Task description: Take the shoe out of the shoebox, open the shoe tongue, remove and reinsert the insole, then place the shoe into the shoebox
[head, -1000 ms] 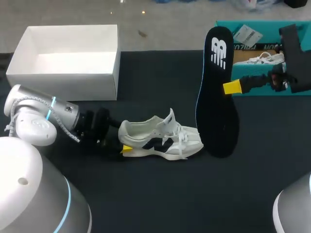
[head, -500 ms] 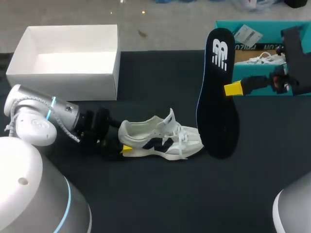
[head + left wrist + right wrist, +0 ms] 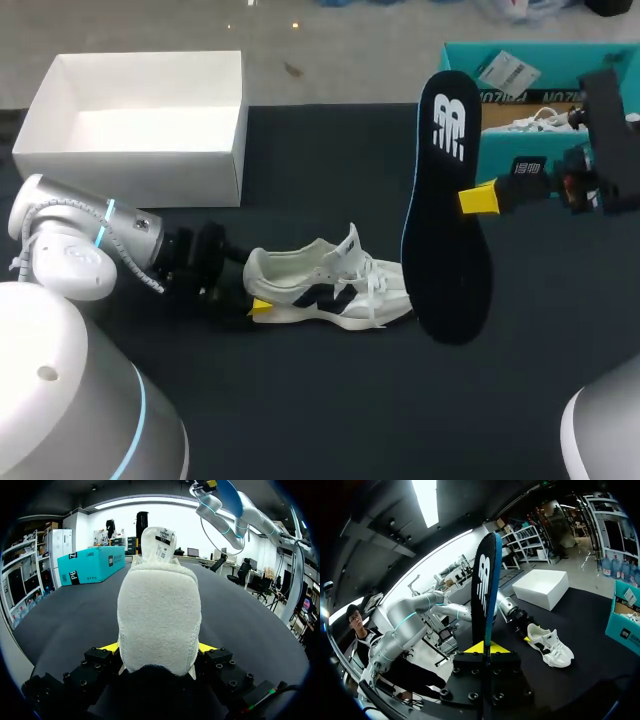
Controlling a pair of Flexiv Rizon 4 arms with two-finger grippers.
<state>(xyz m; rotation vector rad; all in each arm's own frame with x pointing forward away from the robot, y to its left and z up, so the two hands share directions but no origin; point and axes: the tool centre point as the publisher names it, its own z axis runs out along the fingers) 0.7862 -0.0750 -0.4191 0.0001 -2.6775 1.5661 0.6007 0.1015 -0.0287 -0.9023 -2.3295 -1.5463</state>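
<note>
Since the earlier frames the insole [image 3: 445, 210] has slid down and a little leftward in the head view, so its lower end now overlaps the toe of the shoe [image 3: 330, 285]. The right gripper [image 3: 478, 199] has shifted with it, while the left arm and the shoe have not moved.

Judging by this, the task is about halfway. The shoe is out of the white shoebox [image 3: 130, 175], which stands open at the upper left of the frame. The tongue [image 3: 351, 240] stands up and the insole is out. What is left, as I read it, is slipping the insole back inside and returning the shoe to the shoebox.

The right arm enters from the right edge and reaches leftward at mid-height of the frame. Its gripper pinches the insole by one long edge near the middle, and the insole hangs roughly upright, printed end uppermost, above the desk [image 3: 300, 400]. In the right wrist view the insole [image 3: 484, 595] stands edge-on, clamped between the yellow tips.

The left arm comes in low from the left, lying almost level with the desk. The left gripper [image 3: 255, 295] clamps the shoe at its heel, with the toe pointing right at frame centre. The left wrist view shows the shoe [image 3: 159, 620] heel-on, filling the space between the two yellow fingertips [image 3: 107, 647], which press its two sides.
</note>
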